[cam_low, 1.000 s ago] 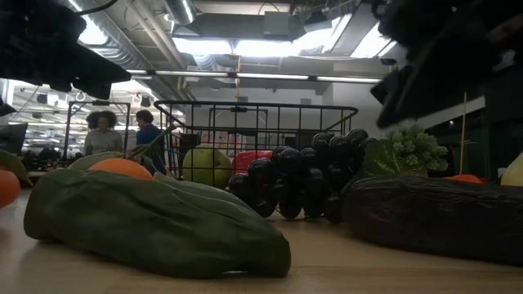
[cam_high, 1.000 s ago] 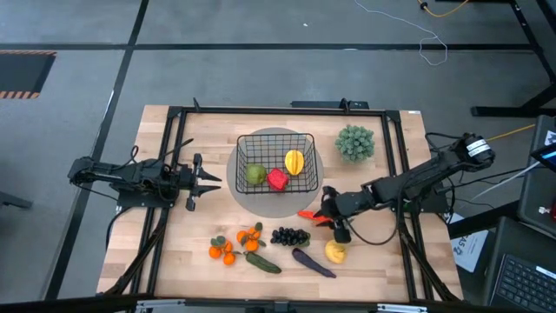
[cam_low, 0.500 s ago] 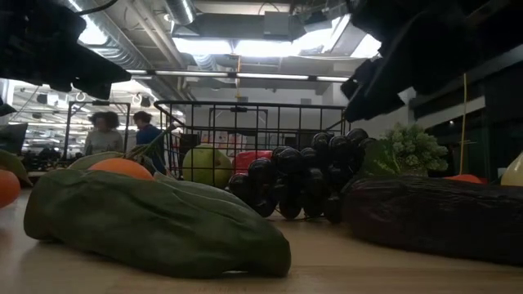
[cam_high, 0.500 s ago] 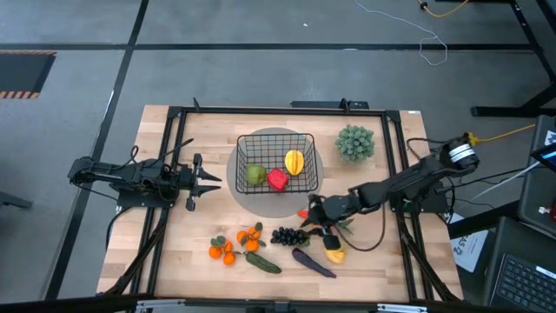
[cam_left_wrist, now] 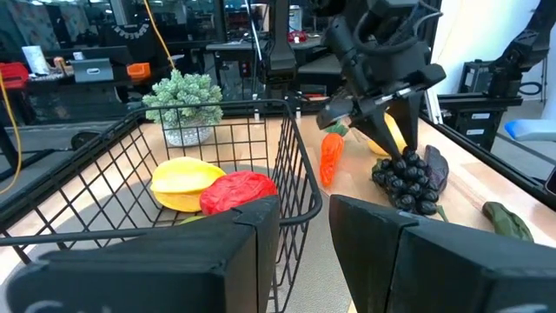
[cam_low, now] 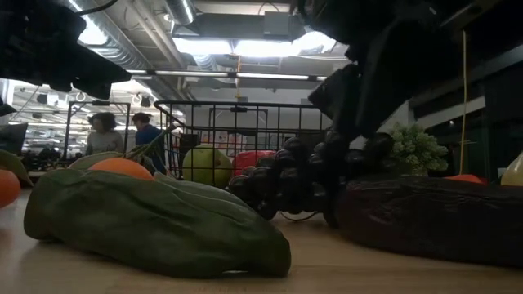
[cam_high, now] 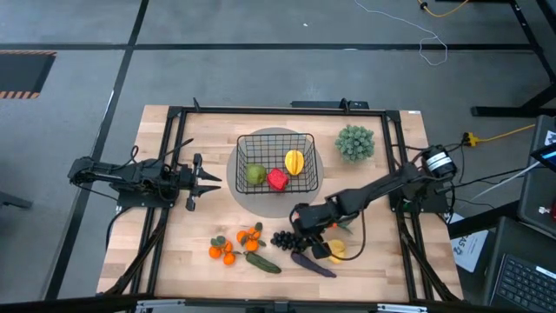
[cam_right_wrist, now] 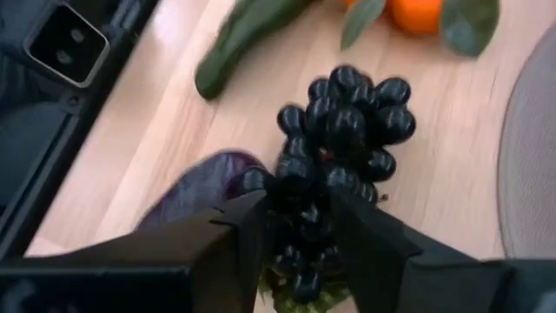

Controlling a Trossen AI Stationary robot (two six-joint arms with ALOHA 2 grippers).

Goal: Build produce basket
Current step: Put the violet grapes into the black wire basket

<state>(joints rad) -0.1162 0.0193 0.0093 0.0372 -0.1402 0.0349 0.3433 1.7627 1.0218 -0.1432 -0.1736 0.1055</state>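
Observation:
The black wire basket (cam_high: 276, 141) holds a green apple (cam_high: 254, 174), a red pepper (cam_high: 277, 180) and a yellow fruit (cam_high: 294, 161). Dark grapes (cam_high: 285, 236) lie on the table near the front. My right gripper (cam_right_wrist: 304, 230) slants down over them, open, with one finger on either side of the bunch's near end (cam_left_wrist: 395, 143). An orange carrot (cam_left_wrist: 331, 156) lies behind it. Tangerines (cam_high: 250, 235), a cucumber (cam_high: 262, 262), an eggplant (cam_high: 313, 263) and a lemon (cam_high: 335, 249) lie around. My left gripper (cam_high: 208, 181) waits open and level, left of the basket. My right gripper has its fingers (cam_right_wrist: 248, 228) astride the end of the grape bunch (cam_right_wrist: 300, 187) nearest it, slanting down from the table's right. I cannot tell whether the fingers touch the grapes. The bunch lies on the table.
The basket stands on a grey round disc (cam_high: 316, 170). A pale-green bushy plant (cam_high: 355, 143) stands at the far right. A black frame (cam_high: 174, 156) runs along the table's edges. People stand in the room beyond (cam_low: 102, 135).
My right gripper has travelled toward the table's left and a little toward its near edge, from over the carrot to over the grapes, and has tipped further downward. Its fingers keep the same gap.

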